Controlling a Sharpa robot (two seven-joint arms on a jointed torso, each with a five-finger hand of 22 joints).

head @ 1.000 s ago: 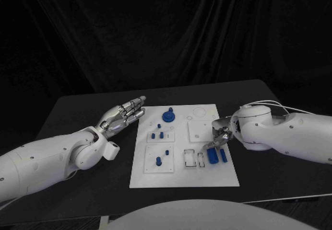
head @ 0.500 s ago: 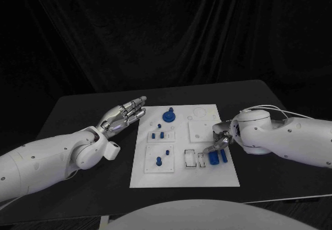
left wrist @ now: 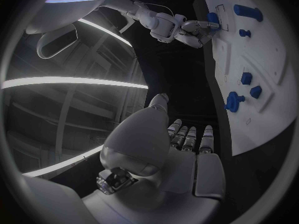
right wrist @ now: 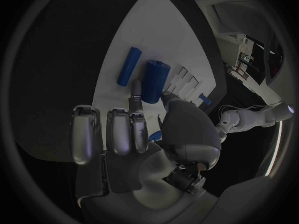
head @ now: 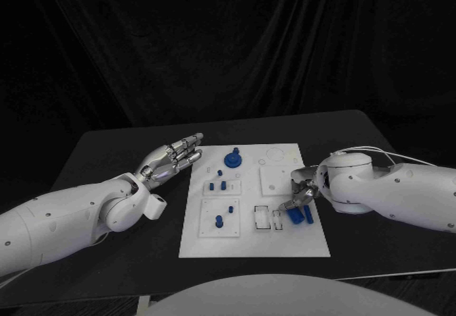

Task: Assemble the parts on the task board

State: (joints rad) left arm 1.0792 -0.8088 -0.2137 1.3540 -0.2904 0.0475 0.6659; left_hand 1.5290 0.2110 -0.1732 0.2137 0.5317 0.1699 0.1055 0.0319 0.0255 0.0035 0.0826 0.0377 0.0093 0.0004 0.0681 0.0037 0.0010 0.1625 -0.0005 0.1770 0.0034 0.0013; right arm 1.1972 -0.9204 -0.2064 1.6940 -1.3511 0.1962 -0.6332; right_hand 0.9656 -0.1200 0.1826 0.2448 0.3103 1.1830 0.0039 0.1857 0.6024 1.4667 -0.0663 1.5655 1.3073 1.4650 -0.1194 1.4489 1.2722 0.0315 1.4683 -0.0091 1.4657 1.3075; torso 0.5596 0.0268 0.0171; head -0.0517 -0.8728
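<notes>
We see the white task board (head: 252, 247) mid-table, a thick blue cylinder (head: 294, 215) and a thin blue rod (head: 308, 212) lying at its right edge. Our right hand (head: 302, 193) hovers just above them; whether it grips anything, we cannot tell. Our left hand (head: 171, 158) rests spread and empty, left of the board.

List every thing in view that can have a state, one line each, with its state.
Left hand: open, fingers extended, beside the task board, holding nothing.
Right hand: over the board's right side, fingers by the thick blue cylinder; grip unclear.
Thick blue cylinder: lying on the board.
Thin blue rod: lying flat beside it.
Blue knob: standing upright.
</notes>
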